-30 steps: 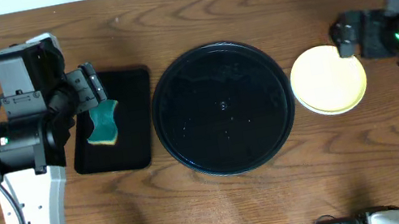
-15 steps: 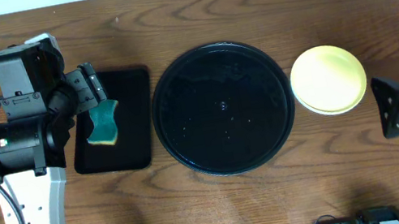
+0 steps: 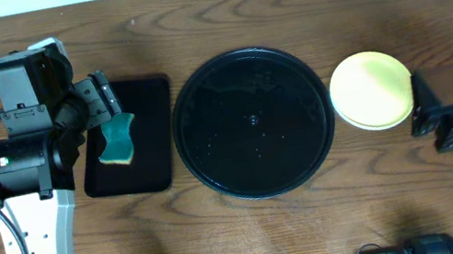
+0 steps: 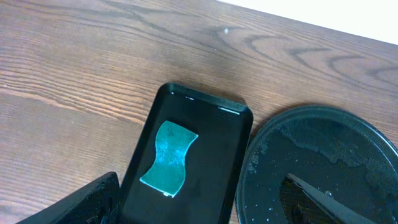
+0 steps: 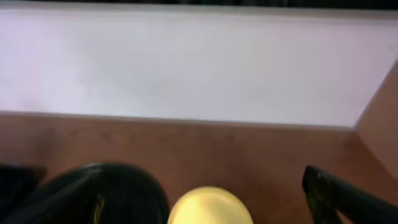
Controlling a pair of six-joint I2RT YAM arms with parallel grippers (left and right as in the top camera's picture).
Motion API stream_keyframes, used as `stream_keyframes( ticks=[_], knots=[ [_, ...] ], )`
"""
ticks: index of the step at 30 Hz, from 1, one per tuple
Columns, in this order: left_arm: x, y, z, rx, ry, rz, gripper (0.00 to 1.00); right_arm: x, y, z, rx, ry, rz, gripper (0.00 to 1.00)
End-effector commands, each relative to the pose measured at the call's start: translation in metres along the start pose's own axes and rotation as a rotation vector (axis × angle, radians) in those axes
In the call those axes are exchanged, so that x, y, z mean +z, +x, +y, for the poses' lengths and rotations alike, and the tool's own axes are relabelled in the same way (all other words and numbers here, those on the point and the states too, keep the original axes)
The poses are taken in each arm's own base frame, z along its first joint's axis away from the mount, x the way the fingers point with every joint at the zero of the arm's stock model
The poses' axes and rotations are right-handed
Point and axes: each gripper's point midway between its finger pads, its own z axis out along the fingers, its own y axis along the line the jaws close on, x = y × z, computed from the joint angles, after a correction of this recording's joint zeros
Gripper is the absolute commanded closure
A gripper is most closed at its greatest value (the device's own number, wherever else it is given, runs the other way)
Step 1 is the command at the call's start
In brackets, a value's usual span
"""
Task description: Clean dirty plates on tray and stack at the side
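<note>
The round black tray sits mid-table, wet and holding no plates; it also shows in the left wrist view and the right wrist view. The plates stand stacked to its right, pale yellow on top, the ones beneath hidden; the stack shows in the right wrist view. My right gripper is open and empty, just right of the stack. My left gripper is open and empty above the rectangular tray; its fingers frame the left wrist view.
A smaller rectangular black tray lies left of the round tray, with a teal sponge on it, also in the left wrist view. A pale wall runs along the table's far edge.
My right arm swung from the back right beside the plates down to the front right, then edged back up close to the stack. The left arm and sponge have not moved.
</note>
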Motion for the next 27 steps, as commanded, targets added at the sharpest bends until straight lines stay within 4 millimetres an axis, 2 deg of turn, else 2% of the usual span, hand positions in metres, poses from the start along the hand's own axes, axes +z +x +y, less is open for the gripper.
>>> stream_keyframes(
  ticks=[1, 6, 12, 18, 22, 25, 27],
  knots=[
    [-0.003, -0.003, 0.001, -0.004, -0.005, -0.012, 0.17, 0.007, 0.038, 0.009, -0.034, -0.045, -0.060, 0.01],
    [-0.003, -0.003, 0.001, -0.004, -0.005, -0.012, 0.17, 0.016, 0.089, 0.022, -0.040, -0.112, -0.174, 0.01],
    [-0.003, -0.003, 0.001, -0.004, -0.005, -0.011, 0.18, 0.026, 0.145, 0.024, 0.019, -0.121, -0.229, 0.01],
    [-0.003, -0.003, 0.001, -0.004, -0.005, -0.011, 0.17, 0.037, 0.176, 0.026, 0.044, -0.133, -0.234, 0.01],
    [-0.003, -0.003, 0.001, -0.004, -0.005, -0.011, 0.17, 0.039, 0.189, 0.026, 0.054, -0.133, -0.180, 0.01],
    [-0.003, -0.003, 0.001, -0.004, -0.005, -0.011, 0.17, 0.042, 0.210, 0.027, 0.067, -0.133, -0.094, 0.01],
    [-0.003, -0.003, 0.001, -0.004, -0.005, -0.011, 0.17, 0.043, 0.210, 0.027, 0.067, -0.133, -0.092, 0.01]
  ],
)
